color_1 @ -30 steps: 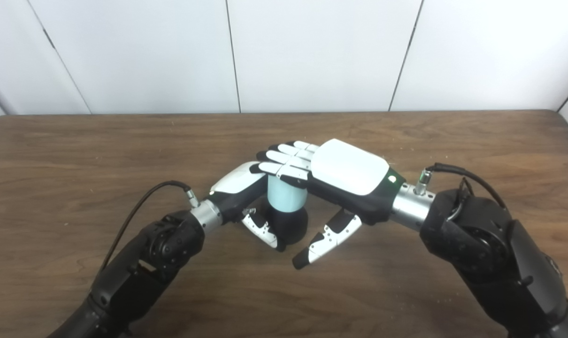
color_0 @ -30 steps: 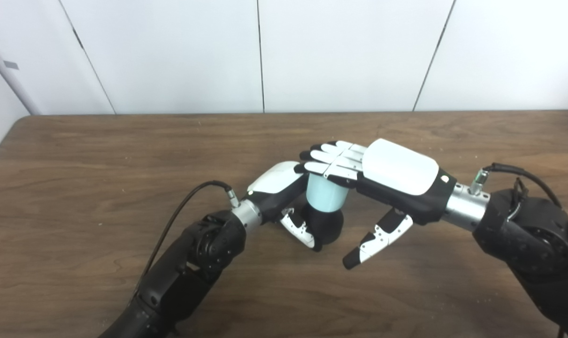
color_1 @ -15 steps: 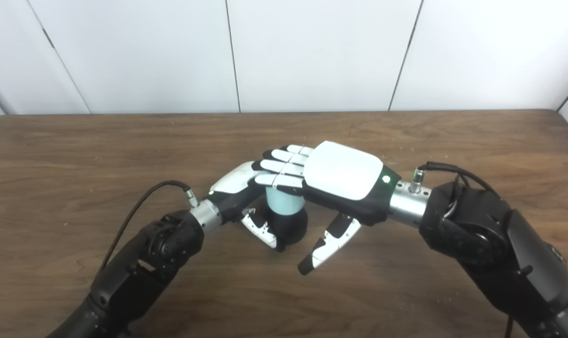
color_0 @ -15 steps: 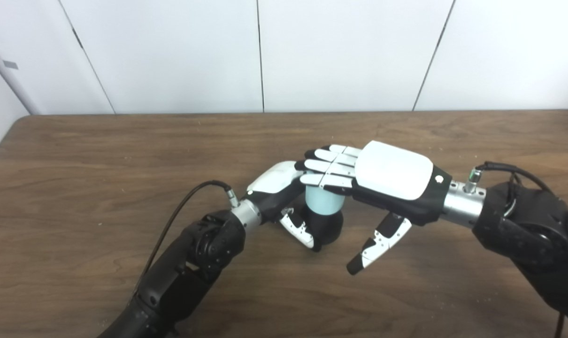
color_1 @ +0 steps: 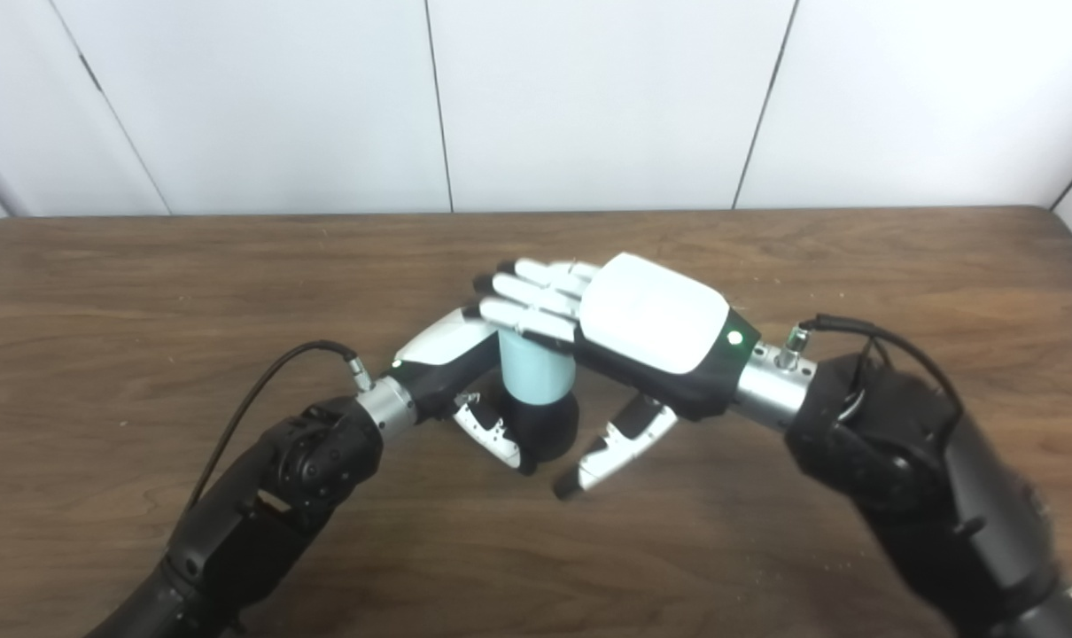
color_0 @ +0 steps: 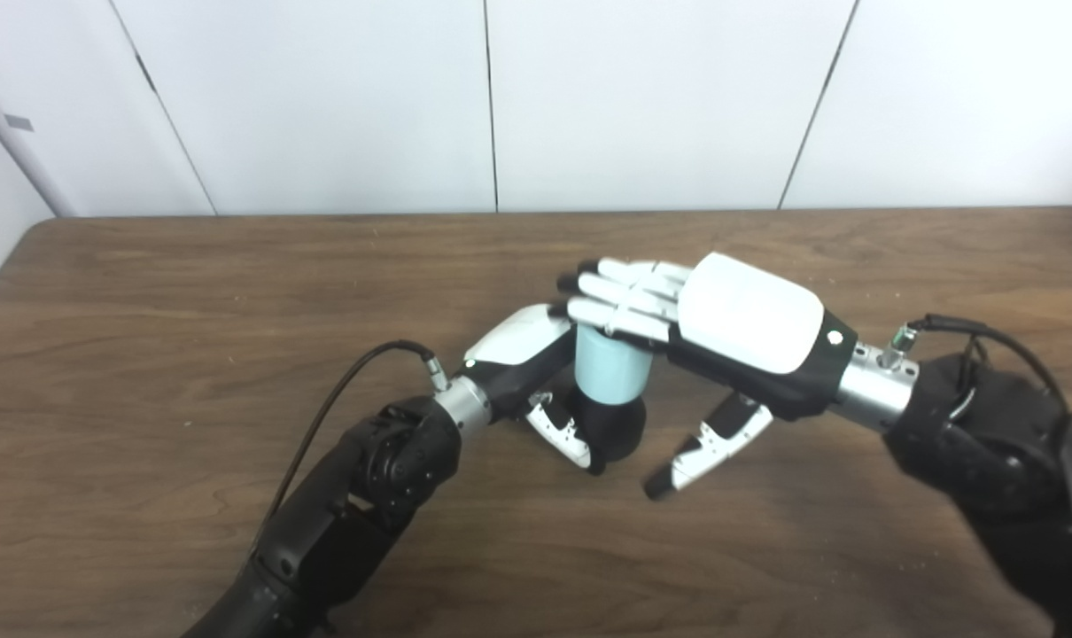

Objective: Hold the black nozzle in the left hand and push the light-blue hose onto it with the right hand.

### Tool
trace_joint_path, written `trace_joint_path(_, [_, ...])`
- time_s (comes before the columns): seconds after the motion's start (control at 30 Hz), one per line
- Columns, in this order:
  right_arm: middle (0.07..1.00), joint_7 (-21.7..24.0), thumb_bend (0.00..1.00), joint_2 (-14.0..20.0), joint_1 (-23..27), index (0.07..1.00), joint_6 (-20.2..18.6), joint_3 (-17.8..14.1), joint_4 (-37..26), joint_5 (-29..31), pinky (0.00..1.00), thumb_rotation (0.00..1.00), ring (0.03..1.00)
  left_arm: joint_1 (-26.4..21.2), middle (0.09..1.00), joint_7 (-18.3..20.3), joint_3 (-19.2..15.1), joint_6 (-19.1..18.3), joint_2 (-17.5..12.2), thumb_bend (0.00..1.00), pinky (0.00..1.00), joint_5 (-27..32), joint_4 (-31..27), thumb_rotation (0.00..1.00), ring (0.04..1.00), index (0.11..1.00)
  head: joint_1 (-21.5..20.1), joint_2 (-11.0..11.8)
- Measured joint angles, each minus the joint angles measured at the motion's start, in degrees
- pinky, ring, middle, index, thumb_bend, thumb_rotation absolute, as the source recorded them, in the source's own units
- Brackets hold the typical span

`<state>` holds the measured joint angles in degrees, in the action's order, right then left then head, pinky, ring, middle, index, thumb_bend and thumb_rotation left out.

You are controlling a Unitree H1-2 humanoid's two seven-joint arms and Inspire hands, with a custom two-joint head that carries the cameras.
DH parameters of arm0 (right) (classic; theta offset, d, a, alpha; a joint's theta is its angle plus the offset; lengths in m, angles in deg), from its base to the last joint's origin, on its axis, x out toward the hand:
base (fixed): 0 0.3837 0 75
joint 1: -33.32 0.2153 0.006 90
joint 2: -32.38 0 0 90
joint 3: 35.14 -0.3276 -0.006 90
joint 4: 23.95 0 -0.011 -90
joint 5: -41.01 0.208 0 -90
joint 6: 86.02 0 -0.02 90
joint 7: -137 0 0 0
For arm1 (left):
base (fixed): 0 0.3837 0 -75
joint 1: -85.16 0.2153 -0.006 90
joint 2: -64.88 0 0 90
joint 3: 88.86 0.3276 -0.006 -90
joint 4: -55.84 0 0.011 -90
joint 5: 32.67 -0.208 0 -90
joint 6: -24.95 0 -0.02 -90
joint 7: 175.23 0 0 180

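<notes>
Dark wood-grain tabletop (color_0: 190, 266), rounded far-left corner, small pale specks scattered on it. Behind its far edge: white wall panels (color_0: 323, 97) with thin dark seams.

Near the tabletop's middle, the black nozzle (color_0: 616, 427) stands upright with the light-blue hose (color_0: 610, 370) seated on top of it. Left hand (color_0: 527, 354) is wrapped around the nozzle, thumb across its front. Right hand (color_0: 722, 323) lies flat, palm down, fingers (color_0: 620, 297) straight and side by side over the hose's top end; thumb hangs down, apart, gripping nothing. Can't tell if the fingers touch the hose.
</notes>
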<state>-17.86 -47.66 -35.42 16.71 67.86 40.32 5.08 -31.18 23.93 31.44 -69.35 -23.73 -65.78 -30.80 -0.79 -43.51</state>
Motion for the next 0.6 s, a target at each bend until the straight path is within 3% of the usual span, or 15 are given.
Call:
trace_joint_path(0.13, [0.991,-2.7,0.6,-4.8,2.3,0.991,-5.7,-5.9,-0.8,0.9,0.8,0.45,0.932,0.0,0.464,0.1,0.0,0.0,0.0,0.53,1.0,0.1,0.0,0.0,0.6,0.495,0.0,0.0])
trace_joint_path(0.23, [0.953,-3.0,0.59,-8.0,4.7,0.96,-13.3,-9.8,-1.6,6.2,0.73,0.4,0.883,0.0,0.463,0.1,0.0,0.0,0.1,0.53,1.0,0.1,0.0,0.0,0.6,0.495,0.1,0.1])
trace_joint_path(0.33, [0.917,-3.2,0.58,-9.7,5.6,0.927,-19.3,-11.9,-1.7,10.4,0.64,0.43,0.813,0.0,0.464,0.1,0.0,0.0,0.2,0.53,1.0,0.1,0.0,0.0,0.599,0.495,0.3,0.1])
trace_joint_path(0.4, [0.874,-3.3,0.54,-11.4,5.6,0.885,-25.6,-14.2,-1.7,13.9,0.59,0.46,0.749,0.0,0.464,0.1,0.0,0.0,0.2,0.53,1.0,0.1,0.0,0.0,0.598,0.495,0.3,0.0])
trace_joint_path(0.53, [0.824,-4.7,0.53,-13.3,5.5,0.837,-36.8,-19.2,-1.6,19.0,0.57,0.45,0.703,0.1,0.464,0.0,-0.1,0.0,0.2,0.53,1.0,0.1,0.0,0.0,0.597,0.495,0.3,0.1])
trace_joint_path(0.6, [0.798,-5.0,0.54,-14.0,5.5,0.815,-39.2,-21.4,-0.9,21.1,0.53,0.45,0.675,0.1,0.464,0.1,-0.2,0.0,0.2,0.53,1.0,0.1,0.0,0.0,0.596,0.495,0.3,0.1])
